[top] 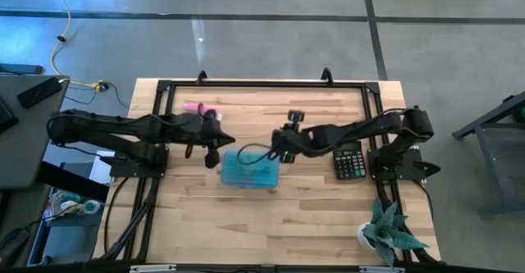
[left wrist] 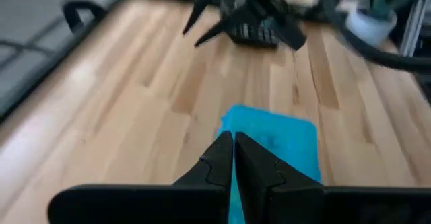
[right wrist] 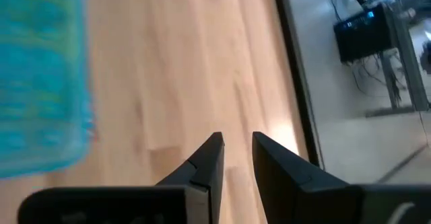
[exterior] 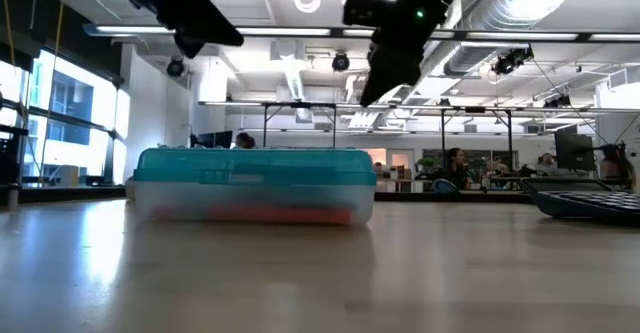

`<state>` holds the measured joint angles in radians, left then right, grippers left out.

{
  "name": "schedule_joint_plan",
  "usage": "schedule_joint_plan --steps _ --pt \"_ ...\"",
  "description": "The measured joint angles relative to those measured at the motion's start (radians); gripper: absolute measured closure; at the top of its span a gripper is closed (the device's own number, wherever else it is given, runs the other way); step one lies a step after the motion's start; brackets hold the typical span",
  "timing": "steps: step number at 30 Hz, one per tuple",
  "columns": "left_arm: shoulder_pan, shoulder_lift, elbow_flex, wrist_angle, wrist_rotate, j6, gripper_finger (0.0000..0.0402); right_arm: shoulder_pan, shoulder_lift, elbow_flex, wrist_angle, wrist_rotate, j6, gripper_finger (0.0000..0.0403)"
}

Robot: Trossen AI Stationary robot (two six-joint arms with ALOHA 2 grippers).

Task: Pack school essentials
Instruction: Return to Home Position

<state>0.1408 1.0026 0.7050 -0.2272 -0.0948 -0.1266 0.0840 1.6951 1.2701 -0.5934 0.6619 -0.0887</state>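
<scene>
A translucent light-blue pencil box [top: 250,171] lies flat and closed on the table, also seen in the low view [exterior: 255,183]. A red-orange shape [exterior: 280,213] shows through its wall; the other stationery is hidden. My left gripper [left wrist: 234,145] is shut and hovers above the table just left of the box [left wrist: 273,140]. My right gripper [right wrist: 236,146] is slightly open and hangs in the air above the box's far right corner [right wrist: 40,76]. In the low view both grippers, left [exterior: 205,28] and right [exterior: 385,73], stand well clear of the lid.
A black calculator [top: 350,161] lies to the right of the box. A spiky green potted plant [top: 390,232] stands at the near right corner. A pink item [top: 201,109] lies near the far edge on the left. Bare wood stretches along the near side.
</scene>
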Motion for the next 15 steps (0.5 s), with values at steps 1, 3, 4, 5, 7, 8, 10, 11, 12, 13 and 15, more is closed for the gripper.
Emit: schedule_joint_plan --steps 1,3,4,5,7,8,10,11,12,13,15 --pt "0.008 -0.016 -0.013 0.024 0.0 0.004 0.0394 -0.014 -0.022 -0.027 0.017 -0.002 -0.004 0.0331" --pt "0.024 -0.05 -0.062 0.06 0.0 0.006 0.0394 -0.043 -0.076 -0.11 0.082 -0.021 -0.016 0.0331" --pt "0.03 -0.066 -0.093 0.088 0.001 0.0 0.0394 -0.056 -0.106 -0.16 0.126 -0.037 -0.023 0.0331" --pt "0.035 -0.08 -0.124 0.128 0.007 -0.003 0.0394 -0.07 -0.139 -0.213 0.176 -0.057 -0.025 0.0331" --pt "0.05 -0.111 -0.185 0.189 0.017 -0.026 0.0394 -0.095 -0.214 -0.307 0.286 -0.108 -0.024 0.0331" --pt "0.058 -0.127 -0.214 0.203 0.025 -0.041 0.0394 -0.108 -0.253 -0.35 0.336 -0.129 -0.022 0.0331" --pt "0.074 -0.161 -0.274 0.233 0.041 -0.07 0.0394 -0.127 -0.324 -0.427 0.418 -0.158 -0.019 0.0331" --pt "0.08 -0.178 -0.302 0.255 0.047 -0.088 0.0394 -0.135 -0.361 -0.462 0.451 -0.163 -0.018 0.0331" --pt "0.085 -0.196 -0.331 0.275 0.05 -0.105 0.0394 -0.141 -0.399 -0.494 0.482 -0.164 -0.018 0.0331" --pt "0.09 -0.215 -0.36 0.293 0.05 -0.119 0.0394 -0.148 -0.438 -0.524 0.516 -0.164 -0.021 0.0331" --pt "0.098 -0.26 -0.419 0.329 0.05 -0.145 0.0394 -0.158 -0.522 -0.583 0.572 -0.164 -0.023 0.0331"
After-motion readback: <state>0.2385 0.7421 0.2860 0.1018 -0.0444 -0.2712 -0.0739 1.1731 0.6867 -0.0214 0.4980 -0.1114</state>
